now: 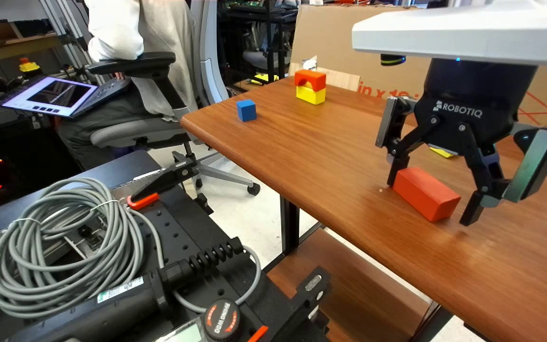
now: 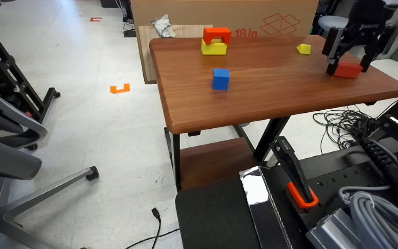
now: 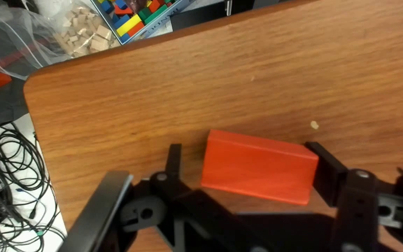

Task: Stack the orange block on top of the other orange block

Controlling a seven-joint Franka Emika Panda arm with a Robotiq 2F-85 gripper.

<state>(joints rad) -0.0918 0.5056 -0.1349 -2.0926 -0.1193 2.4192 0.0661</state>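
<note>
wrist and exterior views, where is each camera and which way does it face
In an exterior view: camera sits behind coiled gray cable, facing down across the wooden table; the arm's white end and gripper show at right.
In an exterior view: camera sits high beside the table, facing down over the blue cube toward cardboard; gripper shows upper right.
Wrist view: sits above the gripper, facing down at the orange-red brick; fingers show below.
Both exterior views share blue cube and cardboard; all three share the brick.
</note>
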